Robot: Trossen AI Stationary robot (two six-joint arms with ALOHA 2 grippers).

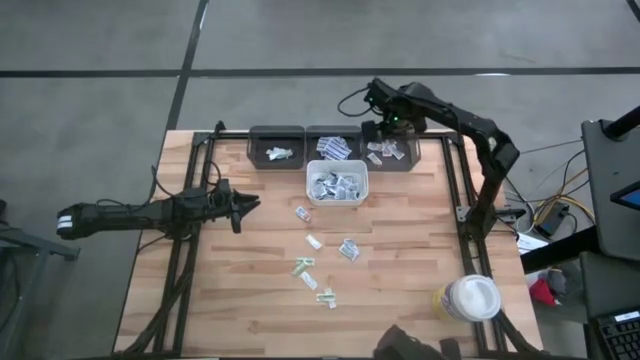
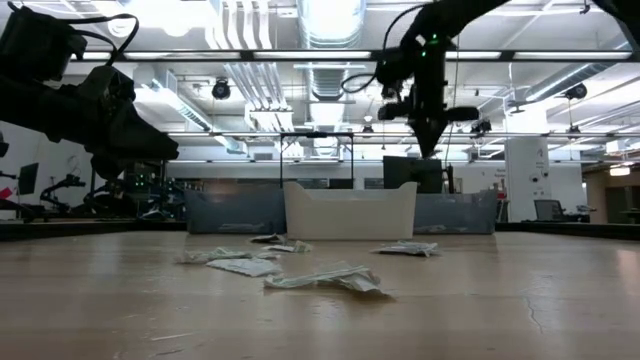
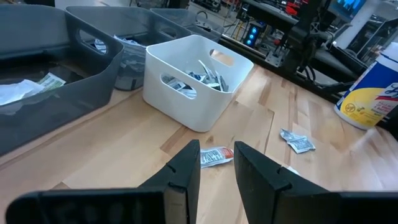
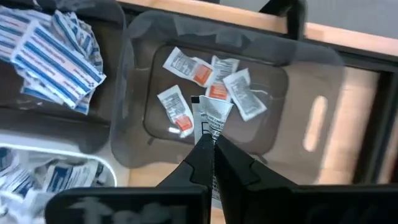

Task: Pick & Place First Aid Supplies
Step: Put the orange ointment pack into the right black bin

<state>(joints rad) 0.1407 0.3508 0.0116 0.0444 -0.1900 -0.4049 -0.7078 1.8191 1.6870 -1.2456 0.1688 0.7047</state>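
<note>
Right gripper (image 4: 212, 146): pinching a sachet (image 4: 211, 115), long axis hanging down, directly above the right-hand grey bin (image 4: 134, 93).
Left gripper (image 3: 216, 163): part open, empty.

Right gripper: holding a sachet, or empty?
Holding one. The right gripper is shut on a sachet, hanging above the right-hand grey bin with other sachets inside.

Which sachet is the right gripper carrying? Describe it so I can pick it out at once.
Start at the row of three grey bins along the table's far edge and take the rightmost grey bin. The right gripper hangs above it, shut on a grey-and-white sachet that dangles from its fingertips. Unlike the orange-marked sachets lying flat on the bin floor, it hangs in the air and shows no orange.
</note>
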